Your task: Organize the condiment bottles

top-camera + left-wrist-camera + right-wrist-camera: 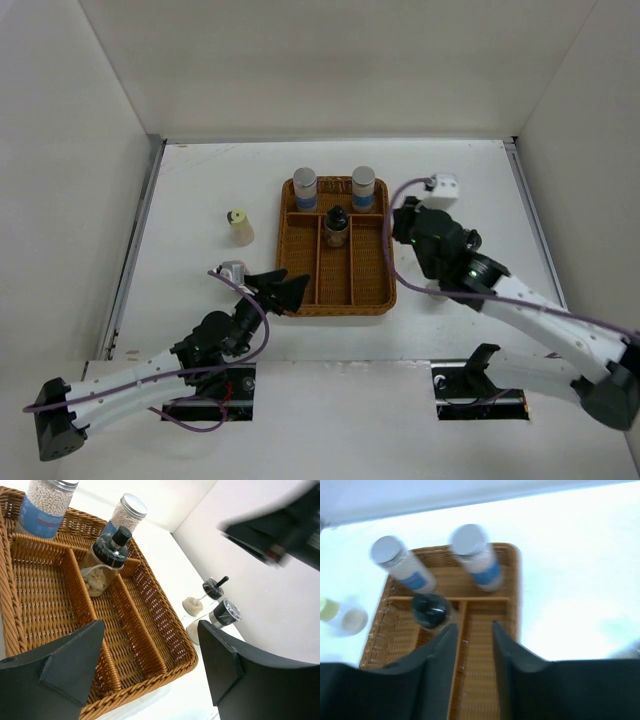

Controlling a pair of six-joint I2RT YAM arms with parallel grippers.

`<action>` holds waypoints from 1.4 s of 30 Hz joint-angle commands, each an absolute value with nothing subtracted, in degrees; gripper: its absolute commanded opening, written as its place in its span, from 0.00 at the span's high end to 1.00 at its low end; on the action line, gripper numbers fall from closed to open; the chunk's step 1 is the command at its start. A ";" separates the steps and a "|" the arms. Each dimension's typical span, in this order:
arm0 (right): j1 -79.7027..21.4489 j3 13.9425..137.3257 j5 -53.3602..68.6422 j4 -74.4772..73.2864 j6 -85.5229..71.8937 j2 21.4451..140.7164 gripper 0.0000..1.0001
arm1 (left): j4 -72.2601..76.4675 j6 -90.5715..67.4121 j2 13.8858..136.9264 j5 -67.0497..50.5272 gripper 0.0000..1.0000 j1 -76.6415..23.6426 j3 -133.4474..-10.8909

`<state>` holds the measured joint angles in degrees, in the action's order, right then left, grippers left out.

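The left gripper (pixel 150 626) hangs wide open and empty just off the near left corner of the wicker tray (pixel 345 309). The right gripper (pixel 472 627) is also empty, its fingers parted only a little, above the tray's right-hand side. Three bottles stand inside: two silver-lidded jars (pixel 305 187) (pixel 364 187) in the back compartment and a black-topped shaker (pixel 336 226) at the head of the middle lane. Still out on the table (pixel 200 180) are a cream-coloured shaker (pixel 238 228), well left of the tray, and two glass shakers (pixel 194 605) (pixel 225 614) just beside its right rim. Those two are the likeliest trouble: the right arm reaches across the spot where they stand, so a low swing of the forearm could knock them over. The right fingers' narrow gap would have to widen before closing on anything, or they would push a lid rather than straddle it. On the left, a finger catching the tray's corner could shove the light wicker and topple the bottles standing in it.
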<state>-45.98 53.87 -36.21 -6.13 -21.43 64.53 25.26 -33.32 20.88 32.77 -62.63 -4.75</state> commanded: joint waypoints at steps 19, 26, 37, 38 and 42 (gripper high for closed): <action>-38.46 37.45 -50.28 -40.27 -45.71 47.63 0.00 | 34.19 -33.40 28.13 32.08 0.26 -62.53 -4.75; -34.24 35.16 -44.57 -30.60 -40.52 48.08 0.13 | 33.93 -33.84 27.60 31.65 0.26 -62.27 -4.48; -37.39 39.54 -47.71 -27.51 -36.92 44.57 0.53 | 34.36 -34.01 28.30 32.25 0.26 -62.62 -4.31; -38.35 41.38 -48.33 -28.03 -36.22 44.30 0.54 | 34.37 -34.36 28.82 31.82 0.26 -62.19 -4.31; -45.99 49.82 -50.35 -29.45 -34.55 46.84 0.55 | 34.45 -33.93 29.18 32.08 0.26 -62.80 -4.48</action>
